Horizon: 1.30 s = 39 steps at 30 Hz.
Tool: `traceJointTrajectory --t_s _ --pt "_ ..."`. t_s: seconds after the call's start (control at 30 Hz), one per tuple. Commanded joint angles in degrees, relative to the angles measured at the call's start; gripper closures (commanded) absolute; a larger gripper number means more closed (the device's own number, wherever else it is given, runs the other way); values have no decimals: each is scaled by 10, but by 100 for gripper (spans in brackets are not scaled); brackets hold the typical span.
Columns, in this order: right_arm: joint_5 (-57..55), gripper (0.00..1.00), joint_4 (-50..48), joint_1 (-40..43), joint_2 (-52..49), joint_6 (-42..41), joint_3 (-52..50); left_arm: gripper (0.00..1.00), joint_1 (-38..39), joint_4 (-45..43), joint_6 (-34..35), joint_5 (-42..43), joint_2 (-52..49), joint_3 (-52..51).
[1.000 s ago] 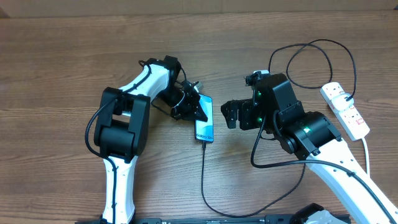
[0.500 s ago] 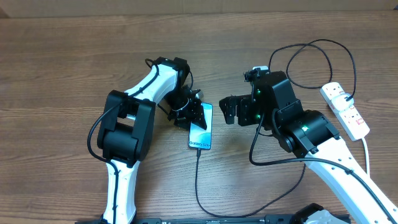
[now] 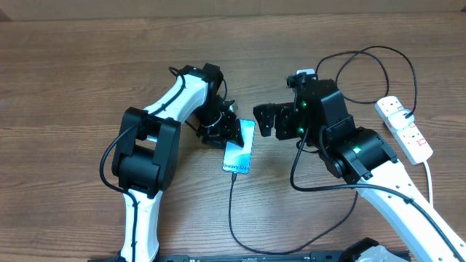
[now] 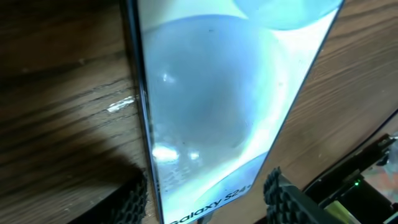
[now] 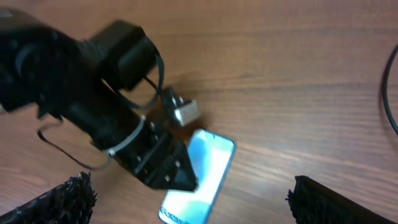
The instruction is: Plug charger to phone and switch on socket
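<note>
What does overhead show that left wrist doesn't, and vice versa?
Overhead only: both arms, the right gripper open beside the phone, the charger running to the phone's near end, and the socket out past the right arm. Left wrist only: the left gripper close up, its pads flanking the phone's long edges (contact unclear), and a scratch in the wood. Both: the phone's blue screen with its dark text, lying on the wooden table.
</note>
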State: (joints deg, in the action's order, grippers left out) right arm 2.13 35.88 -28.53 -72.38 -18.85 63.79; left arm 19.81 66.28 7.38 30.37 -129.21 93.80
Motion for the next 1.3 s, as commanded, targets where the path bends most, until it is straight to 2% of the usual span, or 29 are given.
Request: traceJointTrajectory --t_s 0.0,0.03,0.07,0.1,0.23,0.4,0.57,0.7,0.9,1.13,1.2,1.27 --pt "-6 0 -20 2 -1 -20 12 34 -6 -27 6 -101 -33 -8" --pt "-9 0 -20 2 -1 -23 12 23 -6 -27 9 -101 -33 -8" --pt "-15 0 -14 3 -1 -36 12 2 -7 -27 14 -101 -33 -8" --pt "-25 0 -5 4 -1 -59 12 0 -7 -27 22 -105 -33 -8" --pt "-78 0 64 21 0 -174 12 0 -8 -27 60 -142 -32 -8" --pt "-159 0 218 63 11 -320 12 0 -8 -15 62 -170 -7 1" --pt "-261 0 372 135 29 -430 12 0 -8 -10 72 -205 97 1" --pt "-341 0 423 199 33 -459 11 0 -8 -16 98 -266 209 1" --pt "-392 0 377 286 32 -459 -7 0 -8 -13 111 -345 367 1" --pt "-391 0 272 396 29 -443 -72 0 -8 53 112 -391 507 1" --pt "-371 0 218 428 22 -401 -95 0 -8 68 124 -436 545 1" --pt "-313 1 146 461 7 -296 -114 0 -8 81 138 -491 582 1"
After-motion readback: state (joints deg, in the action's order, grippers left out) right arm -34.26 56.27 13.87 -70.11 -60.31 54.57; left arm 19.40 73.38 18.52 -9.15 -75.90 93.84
